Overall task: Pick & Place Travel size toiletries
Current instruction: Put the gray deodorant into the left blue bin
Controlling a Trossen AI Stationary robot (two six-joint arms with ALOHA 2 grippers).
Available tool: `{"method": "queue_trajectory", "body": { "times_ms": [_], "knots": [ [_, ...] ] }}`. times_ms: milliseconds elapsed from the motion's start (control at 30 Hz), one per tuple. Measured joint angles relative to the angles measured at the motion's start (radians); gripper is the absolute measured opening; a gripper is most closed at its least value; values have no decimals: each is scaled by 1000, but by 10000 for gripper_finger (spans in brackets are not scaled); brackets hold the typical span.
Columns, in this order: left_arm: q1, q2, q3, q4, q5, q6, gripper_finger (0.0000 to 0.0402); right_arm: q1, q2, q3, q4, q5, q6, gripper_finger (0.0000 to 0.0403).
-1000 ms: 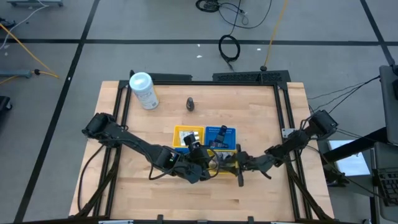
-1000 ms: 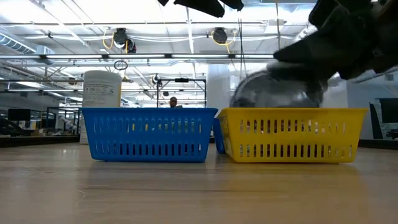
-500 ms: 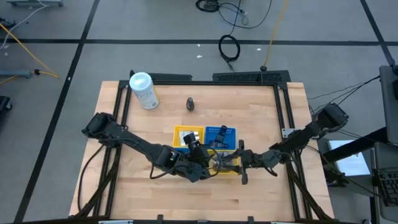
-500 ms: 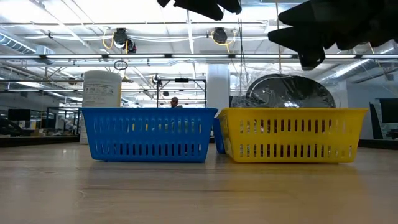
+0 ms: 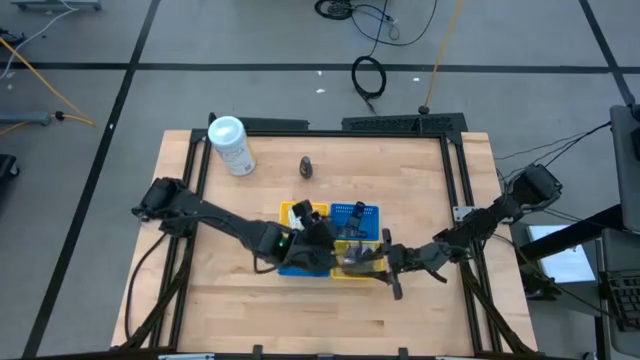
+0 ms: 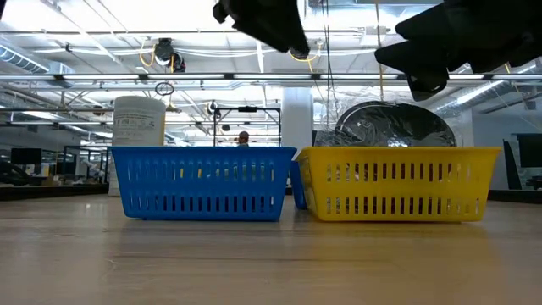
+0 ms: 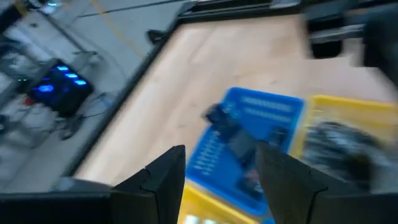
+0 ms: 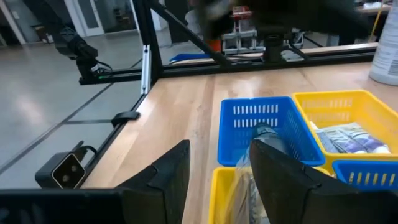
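A: From above, where do the arms stand?

B: Both meet at the cluster of baskets in the middle of the counter [image 5: 250,310]. The left end effector [image 5: 318,240] hovers over the blue basket [image 5: 356,213] and its neighbours; the right end effector [image 5: 385,262] hangs over the yellow basket [image 5: 355,272] at the near edge. A wrapped disc [image 5: 352,258] lies in that yellow basket, touching or nearly touching the right one, so the right arm is nearer to it. A dark cone bottle [image 5: 307,166] stands alone, well apart, toward the far side, near the white canister [image 5: 232,146].

A: And level with the counter?

B: The wrapped disc [image 6: 392,125] stands on edge, rising above the yellow basket's rim [image 6: 398,154]. A dark end effector [image 6: 432,61] hangs right above it, apart from it.

A: The left wrist?

B: Blurred. Its fingers [image 7: 163,180] stand apart with nothing between them; the blue basket [image 7: 249,124] lies ahead and below.

A: The right wrist?

B: Its fingers [image 8: 168,171] are also spread and empty. Clear wrap [image 8: 245,186] shows between and beyond them, in the yellow basket directly below. In my judgement, the disc is placed, and the lone bottle, upright, is left.
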Motion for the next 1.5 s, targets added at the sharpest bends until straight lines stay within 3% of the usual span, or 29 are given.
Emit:
{"method": "queue_trajectory", "body": {
  "times_ms": [267,500,833,967,1500],
  "knots": [
    [152,0,0,-48,-22,-88,191,-1,0,0,-1,0,-46,160],
    [310,0,-1,-138,124,-125,191,-1,0,0,-3,0,-119,159],
    [494,0,-1,-177,172,-122,191,-17,0,0,-7,3,-165,158],
    [570,0,-1,-193,283,-148,191,-35,0,0,-38,3,-162,161],
    [679,0,-1,-197,430,-102,191,-74,0,0,-66,3,-157,166]
  ]
}}
